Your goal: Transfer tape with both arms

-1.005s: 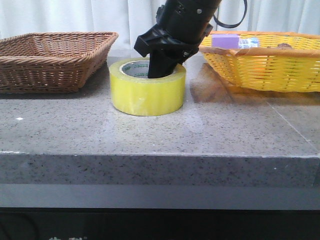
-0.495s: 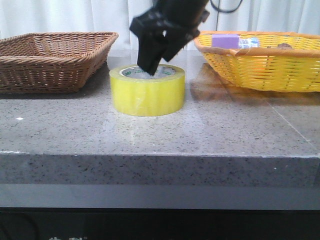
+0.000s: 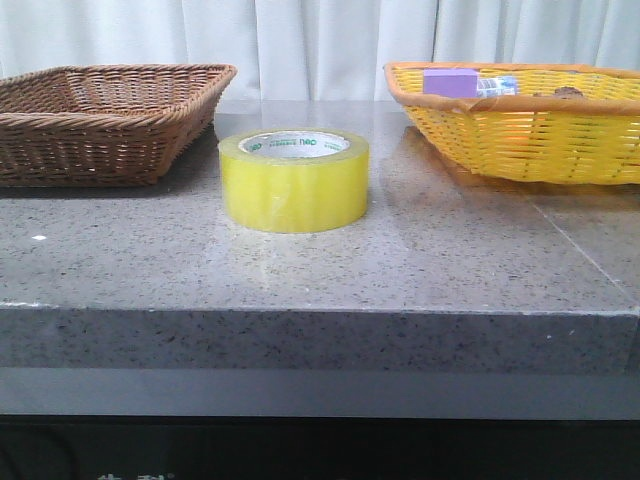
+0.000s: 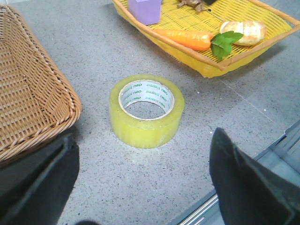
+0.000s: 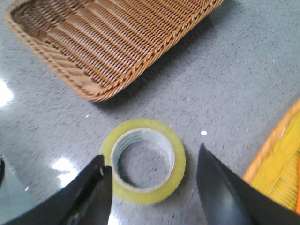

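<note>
Yellow, translucent and glossy, the wide roll of packing tape [image 3: 294, 180] with its white, green-printed inner core ring [image 4: 146, 96] lies flat on the speckled grey stone tabletop [image 3: 320, 265], hole upward, touched by nothing. It sits below and ahead of the left gripper [image 4: 140, 187], whose two black fingers [image 4: 243, 185] are spread wide and empty, and almost straight beneath the right gripper [image 5: 152, 192], also well parted and holding nothing, its black fingertips [image 5: 91, 190] flanking the roll from above.

By its look the roll is moderately light and stiff: the wound film and the core should resist a squeeze without crushing. The outer face is smooth and curved, so I judge it slippery for flat pads closing across the full width. A surer hold would be on the wall of the ring, one finger down inside the core and the other outside; that leaves the opposite side of the wall free for the second arm to take at handover.

Beyond the grippers to one side stands the brown woven wicker basket [image 3: 105, 115]; to the other, the yellow woven basket [image 3: 520, 130] holding a purple box [image 3: 450, 81].
</note>
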Robot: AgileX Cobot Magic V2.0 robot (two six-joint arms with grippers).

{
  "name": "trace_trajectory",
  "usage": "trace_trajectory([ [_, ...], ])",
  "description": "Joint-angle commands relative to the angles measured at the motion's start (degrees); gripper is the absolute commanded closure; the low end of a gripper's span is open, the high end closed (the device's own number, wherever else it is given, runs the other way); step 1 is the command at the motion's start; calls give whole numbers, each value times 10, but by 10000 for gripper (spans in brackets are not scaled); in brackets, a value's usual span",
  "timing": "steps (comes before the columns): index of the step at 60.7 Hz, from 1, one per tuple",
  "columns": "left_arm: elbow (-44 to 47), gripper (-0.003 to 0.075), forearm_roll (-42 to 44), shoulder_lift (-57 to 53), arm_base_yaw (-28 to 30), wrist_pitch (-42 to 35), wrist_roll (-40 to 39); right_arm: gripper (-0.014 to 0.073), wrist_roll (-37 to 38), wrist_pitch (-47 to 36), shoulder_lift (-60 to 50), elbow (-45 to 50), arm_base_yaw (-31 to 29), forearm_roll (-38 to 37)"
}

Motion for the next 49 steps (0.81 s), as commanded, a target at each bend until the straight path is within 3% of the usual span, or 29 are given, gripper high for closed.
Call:
trace_trajectory([
  [1, -21, 155, -5, -2, -3, -44, -1, 183, 4, -48, -79, 46, -1, 13],
  [25, -21, 155, -5, -2, -3, -45, -1, 183, 4, -139, -324, 320, -1, 23],
  [37, -21, 155, -5, -2, -3, -45, -1, 183, 4, -139, -397, 396, -1, 42],
  [49, -23, 155, 11, 5, -3, -44, -1, 183, 4, -140, -430, 411, -1, 45],
])
